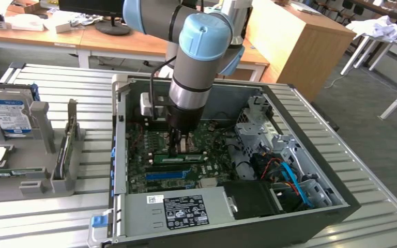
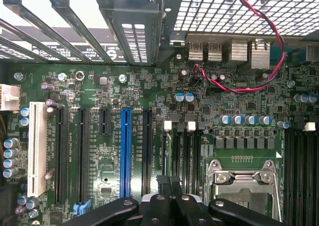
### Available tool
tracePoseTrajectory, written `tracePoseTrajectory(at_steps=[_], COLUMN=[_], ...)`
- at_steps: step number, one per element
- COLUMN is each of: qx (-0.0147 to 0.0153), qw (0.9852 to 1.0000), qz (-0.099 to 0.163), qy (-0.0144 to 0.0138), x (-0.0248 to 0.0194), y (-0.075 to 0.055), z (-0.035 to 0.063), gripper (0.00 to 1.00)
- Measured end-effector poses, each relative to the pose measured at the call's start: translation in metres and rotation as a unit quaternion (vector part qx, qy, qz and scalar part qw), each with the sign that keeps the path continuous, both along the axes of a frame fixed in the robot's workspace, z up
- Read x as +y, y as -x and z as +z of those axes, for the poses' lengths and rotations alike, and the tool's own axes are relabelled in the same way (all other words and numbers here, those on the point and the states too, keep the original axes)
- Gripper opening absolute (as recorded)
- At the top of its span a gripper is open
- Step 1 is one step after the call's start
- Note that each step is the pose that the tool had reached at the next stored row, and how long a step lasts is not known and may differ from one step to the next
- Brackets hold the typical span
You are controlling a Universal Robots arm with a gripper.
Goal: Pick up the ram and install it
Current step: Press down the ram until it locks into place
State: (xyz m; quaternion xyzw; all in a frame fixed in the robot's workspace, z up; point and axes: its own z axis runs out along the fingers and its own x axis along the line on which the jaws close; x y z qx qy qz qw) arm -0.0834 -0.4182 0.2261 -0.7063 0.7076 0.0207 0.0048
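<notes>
jaws shut | above ram (on motherboard)

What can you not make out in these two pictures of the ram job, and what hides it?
- Exterior view: how the tool meets the ram; the arm covers the contact.
- Exterior view: whether the ram is fully seated; too small to tell.
- Wrist view: what the tool presses; the fingers and the picture's edge cut it off.
</notes>
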Motion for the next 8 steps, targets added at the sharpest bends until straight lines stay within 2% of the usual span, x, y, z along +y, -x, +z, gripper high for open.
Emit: tracePoseTrajectory(at_steps=[8], qx=[0.0], qw=[1.0], qz=[0.0], qy=[0.0], x=[0.0], y=[0.0], z=[-0.0016], gripper=[0.11])
